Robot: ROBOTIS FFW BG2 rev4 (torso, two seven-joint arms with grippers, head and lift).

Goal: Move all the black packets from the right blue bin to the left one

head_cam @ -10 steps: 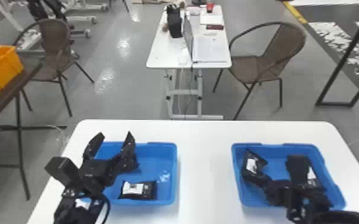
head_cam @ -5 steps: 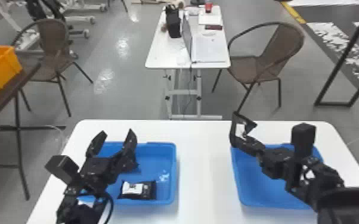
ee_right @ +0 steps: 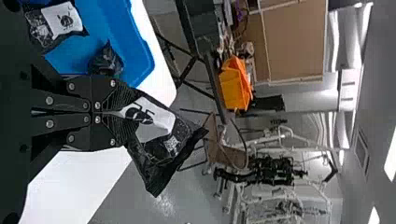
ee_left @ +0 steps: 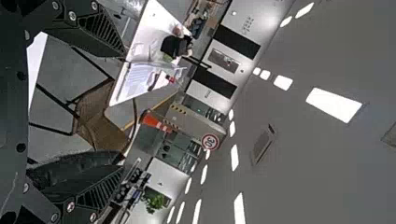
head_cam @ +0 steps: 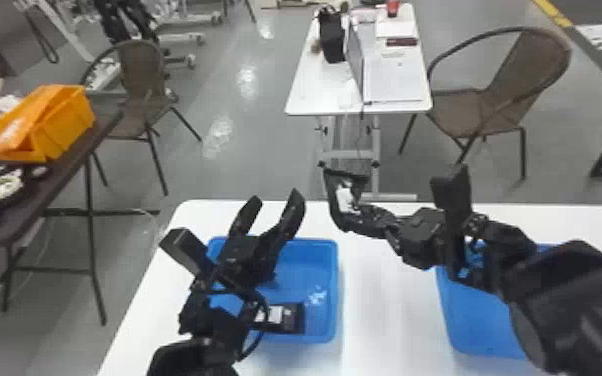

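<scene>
right arm [head_cam: 575, 300], head view: the limb enters from the lower right and lies across the right blue bin [head_cam: 480, 325], its forearm angled inward and away from the robot. its wrist is raised above the tabletop [head_cam: 390, 310], and the right gripper [head_cam: 360, 210] points leftward over the strip between the two bins, near the far edge of the tabletop. the two fingers are drawn together, clamped on one end of a black packet [ee_right: 159, 154] with a white label; the rest of the packet projects beyond the fingertips, and in the head view it overlaps the line of the far edge. left arm [head_cam: 215, 320]: this limb rises from the bottom edge over the near left corner of the left blue bin [head_cam: 332, 290]. the left gripper [head_cam: 271, 205] is directed forward and upward above the far side of that bin, with its fingers [ee_left: 93, 189] spread well apart and nothing between them. contents of the left bin: a second black packet [head_cam: 292, 317] lies label upward just inside the near edge, partly behind the left arm in the head view; a third, crumpled black packet [ee_right: 106, 63] rests apart from it, farther from the robot and inside the far wall. the right arm covers much of the right bin, so its contents cannot be fully told.
</scene>
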